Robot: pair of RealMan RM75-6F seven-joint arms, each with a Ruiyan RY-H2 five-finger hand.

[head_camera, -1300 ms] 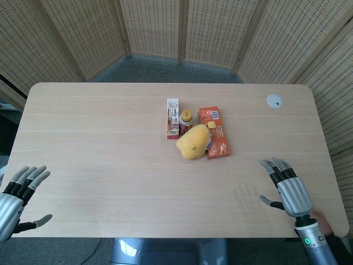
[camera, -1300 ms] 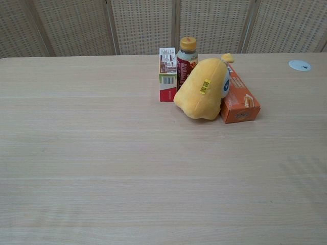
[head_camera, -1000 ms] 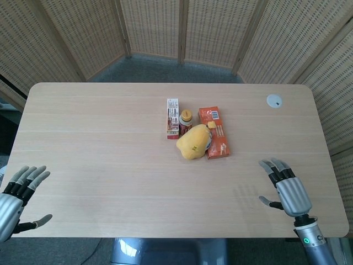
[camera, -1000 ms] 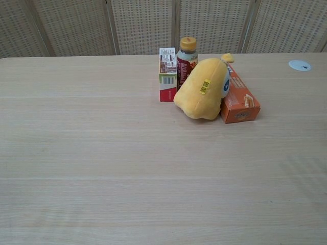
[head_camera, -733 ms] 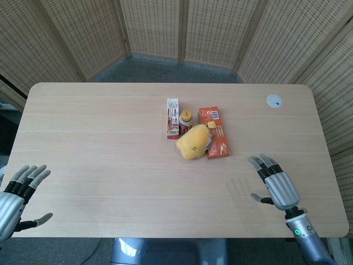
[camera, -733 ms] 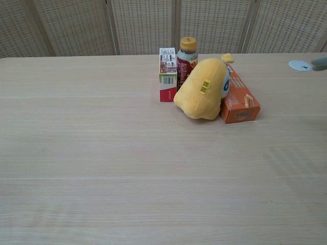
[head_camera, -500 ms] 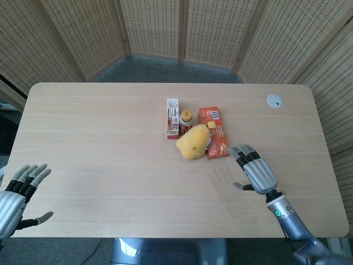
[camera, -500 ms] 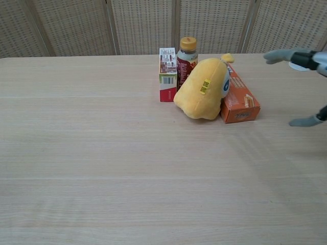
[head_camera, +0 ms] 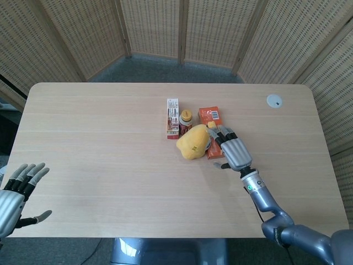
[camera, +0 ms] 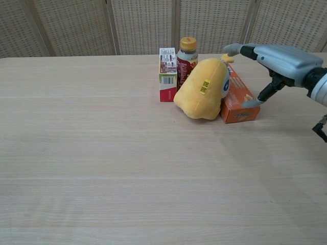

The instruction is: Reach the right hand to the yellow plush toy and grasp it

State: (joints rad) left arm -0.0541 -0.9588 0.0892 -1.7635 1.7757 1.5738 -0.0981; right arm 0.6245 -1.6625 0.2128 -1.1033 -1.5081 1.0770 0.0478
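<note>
Since the earlier frames the right hand [head_camera: 230, 148] had swept in from the tabletop's [head_camera: 99, 160] near right edge and hovered over the orange box [camera: 238, 97], so the reach looked nearly complete and the grasp not yet made. From left to right: the left hand [head_camera: 14, 199] waited open, fingers spread, at the near left corner, unmoved. At mid-table stood a small carton [camera: 167, 74], then a bottle [camera: 186, 53], and in front of it the yellow plush toy [camera: 202, 90], leaning against the box. The right hand was open and empty, fingertips [camera: 232, 48] just right of the toy's top, apparently not touching it.
</note>
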